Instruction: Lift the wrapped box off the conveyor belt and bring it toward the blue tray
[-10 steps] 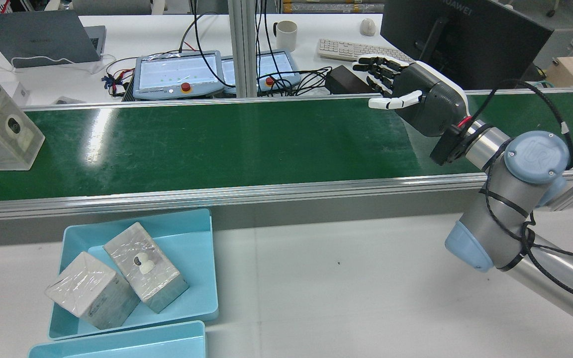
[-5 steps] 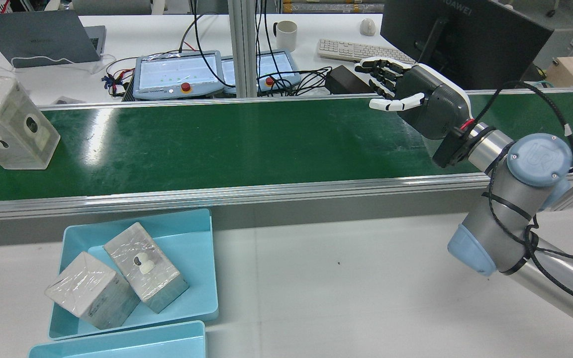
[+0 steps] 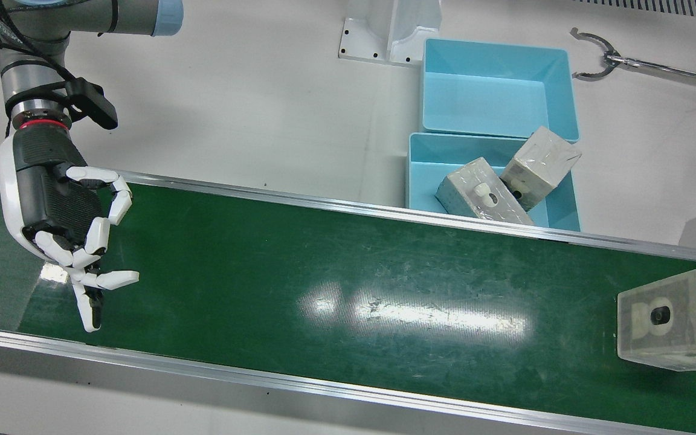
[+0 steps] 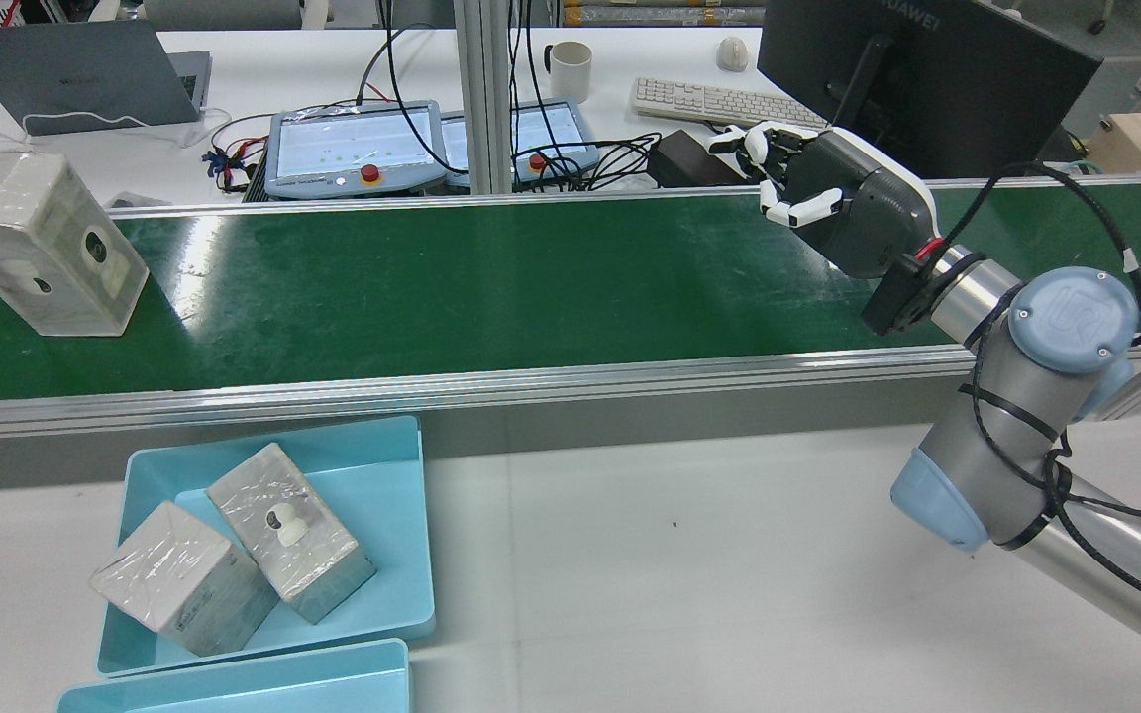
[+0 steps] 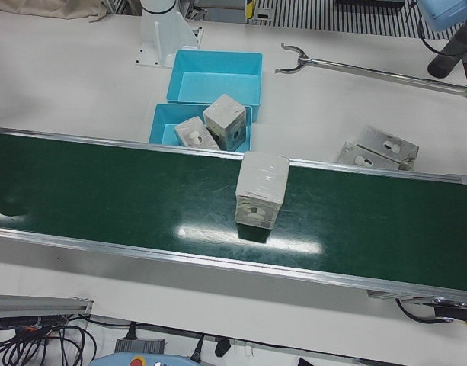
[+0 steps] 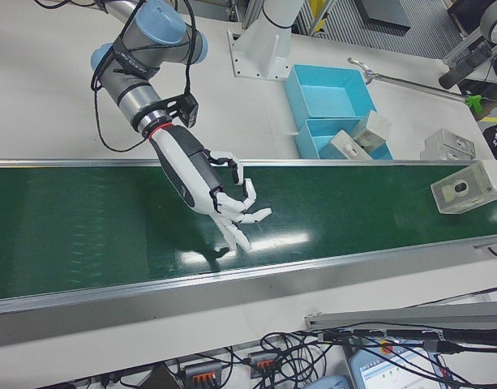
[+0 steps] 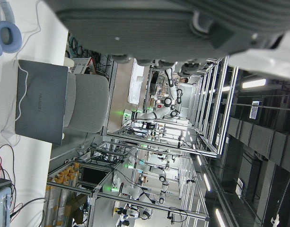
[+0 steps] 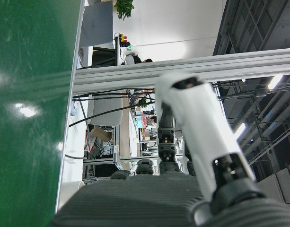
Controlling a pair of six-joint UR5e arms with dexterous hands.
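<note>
Across the middle of the rear view ran the green conveyor belt point(image 4: 452, 287), its aluminium rails bright along both edges. At the right of that frame the right arm point(image 4: 1026, 396) reached out over the belt, and the right hand point(image 4: 818, 203) hung above the belt's far edge, holding nothing, with its white fingers point(image 4: 796, 210) partly curled inward and gaps showing between them; the front view showed the same hand point(image 3: 64, 223) at its left side, fingers loosely bent and spread over the green surface. At the far left of the rear view stood the wrapped box point(image 4: 41, 243), upright on the belt and well apart from the hand; it sat at the right edge of the front view point(image 3: 677, 317) and mid-belt in the left-front view point(image 5: 260, 189), a round hole on its face. At lower left of the rear view lay the blue tray point(image 4: 392, 515) on the white table, with two wrapped boxes point(image 4: 234, 560) leaning together inside. The left hand showed only as a dark blurred edge along the top of the left hand view point(image 7: 182, 23); its opening could not be told.
</note>
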